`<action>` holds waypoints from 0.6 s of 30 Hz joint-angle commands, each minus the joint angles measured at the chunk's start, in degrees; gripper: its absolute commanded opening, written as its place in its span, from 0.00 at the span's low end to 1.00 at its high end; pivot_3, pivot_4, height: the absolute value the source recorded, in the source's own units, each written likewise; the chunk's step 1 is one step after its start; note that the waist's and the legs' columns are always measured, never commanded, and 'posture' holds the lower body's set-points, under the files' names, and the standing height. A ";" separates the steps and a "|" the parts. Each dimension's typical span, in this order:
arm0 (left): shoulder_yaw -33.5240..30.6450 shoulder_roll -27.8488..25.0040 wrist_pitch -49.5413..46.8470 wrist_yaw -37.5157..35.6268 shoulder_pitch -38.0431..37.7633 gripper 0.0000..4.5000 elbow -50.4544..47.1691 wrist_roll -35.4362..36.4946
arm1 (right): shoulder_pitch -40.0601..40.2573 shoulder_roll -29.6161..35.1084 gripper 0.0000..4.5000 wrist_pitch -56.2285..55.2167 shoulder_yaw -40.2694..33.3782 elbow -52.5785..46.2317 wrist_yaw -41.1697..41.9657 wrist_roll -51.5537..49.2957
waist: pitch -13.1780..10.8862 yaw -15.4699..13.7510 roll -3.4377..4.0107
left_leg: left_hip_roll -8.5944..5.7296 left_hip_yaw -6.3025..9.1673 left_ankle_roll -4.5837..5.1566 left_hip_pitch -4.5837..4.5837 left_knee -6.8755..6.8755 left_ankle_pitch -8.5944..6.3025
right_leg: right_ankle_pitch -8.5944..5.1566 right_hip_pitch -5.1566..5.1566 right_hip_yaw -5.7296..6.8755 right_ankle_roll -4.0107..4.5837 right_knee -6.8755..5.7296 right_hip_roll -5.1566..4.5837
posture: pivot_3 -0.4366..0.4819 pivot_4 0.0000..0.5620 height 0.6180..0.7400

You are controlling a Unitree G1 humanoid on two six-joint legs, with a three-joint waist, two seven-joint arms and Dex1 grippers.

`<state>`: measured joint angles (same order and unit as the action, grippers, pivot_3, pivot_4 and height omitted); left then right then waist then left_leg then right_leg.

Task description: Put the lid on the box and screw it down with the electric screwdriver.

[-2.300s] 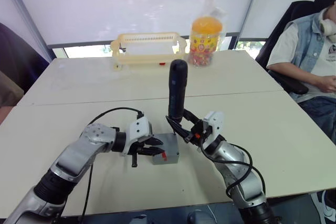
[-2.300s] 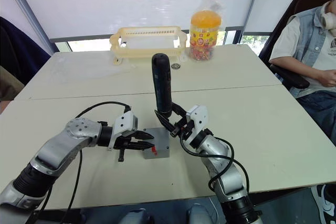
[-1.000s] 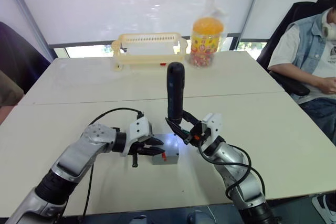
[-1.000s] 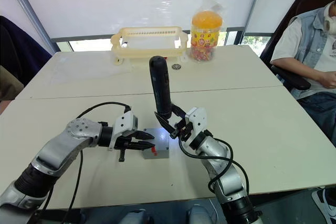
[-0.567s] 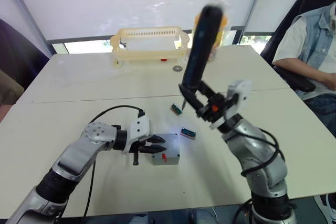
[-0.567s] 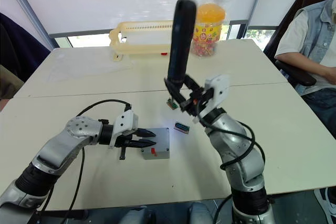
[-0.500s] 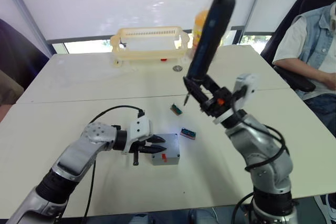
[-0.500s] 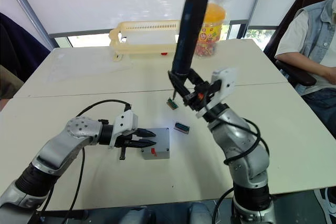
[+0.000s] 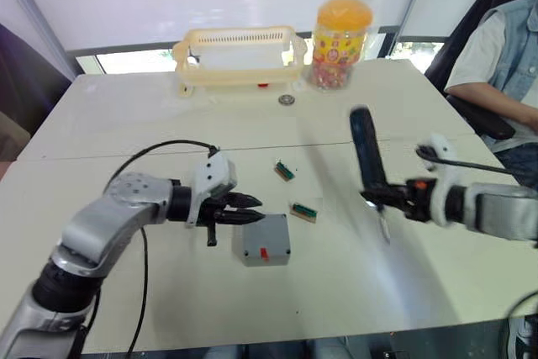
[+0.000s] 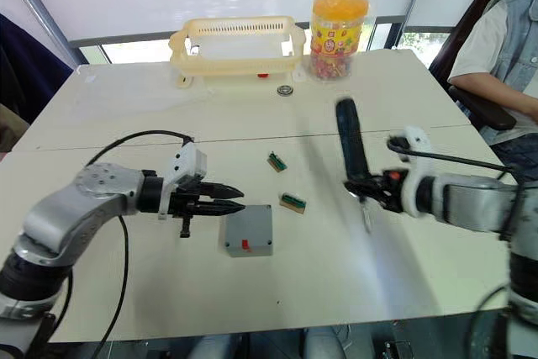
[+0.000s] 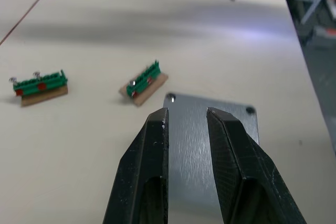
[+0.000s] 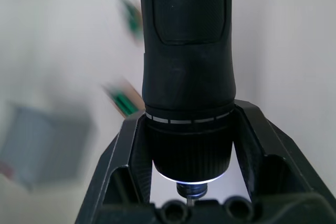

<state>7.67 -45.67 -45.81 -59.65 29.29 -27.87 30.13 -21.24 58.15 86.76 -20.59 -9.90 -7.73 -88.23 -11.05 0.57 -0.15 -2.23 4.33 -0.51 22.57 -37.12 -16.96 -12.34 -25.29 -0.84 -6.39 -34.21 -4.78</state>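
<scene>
The right gripper has swung the electric screwdriver well away from the box, out to the robot's right; half a second ago the tool was raised above the table, and before that its bit stood on the box. Its fingers are clamped around the tool's collar, bit pointing down at bare table, white tip light on. The lid sits flush on the box, screw heads showing at its two right-hand corners and the near left one. The left gripper stays just beside the box, on the side away from the screwdriver, its fingers narrowly parted over the lid and pinching nothing. Two small green blocks lie between box and screwdriver. The withdrawal suggests the screwing is finished, or paused between screws; which cannot be told
</scene>
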 commanded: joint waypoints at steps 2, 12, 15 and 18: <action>0.03 -0.35 -1.29 0.86 1.03 0.25 -4.77 1.79 | 2.08 4.50 0.38 -1.35 -0.17 6.70 -3.40 -8.87 | -0.04 0.25 -0.05 | 0.00 -0.10 0.01 0.02 -0.04 -0.01 | 0.03 -0.03 -0.11 -0.05 0.08 -0.03 | 0.48 0.27 1.00; 3.14 1.50 1.05 4.99 -1.49 0.25 -3.38 -2.22 | 0.25 4.32 0.38 -4.18 8.35 12.17 -8.04 -8.65 | -0.08 0.35 -0.08 | 0.01 -0.53 -0.01 -0.12 -0.73 0.02 | 0.26 0.15 -0.37 0.01 -0.11 0.17 | 0.48 0.27 1.00; 2.99 1.45 1.53 5.62 -2.12 0.25 -2.47 -2.77 | -1.18 3.83 0.38 -4.10 9.47 13.67 -7.76 -5.35 | -0.08 0.16 -0.09 | 0.01 -0.58 -0.01 -0.12 -0.91 0.02 | 0.37 0.23 -0.43 -0.07 -0.11 0.18 | 0.48 0.27 1.00; 1.11 1.74 1.03 6.56 -3.04 0.24 -1.44 -2.00 | -2.10 3.37 0.69 -3.53 10.31 12.69 -5.43 -2.56 | -0.08 0.08 -0.09 | 0.01 -0.57 -0.01 -0.15 -1.02 0.02 | 0.42 0.38 -0.44 -0.11 -0.03 0.17 | 0.48 0.27 1.00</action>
<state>11.16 -44.20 -45.57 -53.64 26.44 -28.96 27.71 -22.46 61.56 83.41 -9.56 3.88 -14.21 -92.01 -11.13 0.65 -0.24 -2.21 3.76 -0.52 22.42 -38.15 -16.95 -11.90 -24.89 -1.29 -6.54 -34.21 -4.63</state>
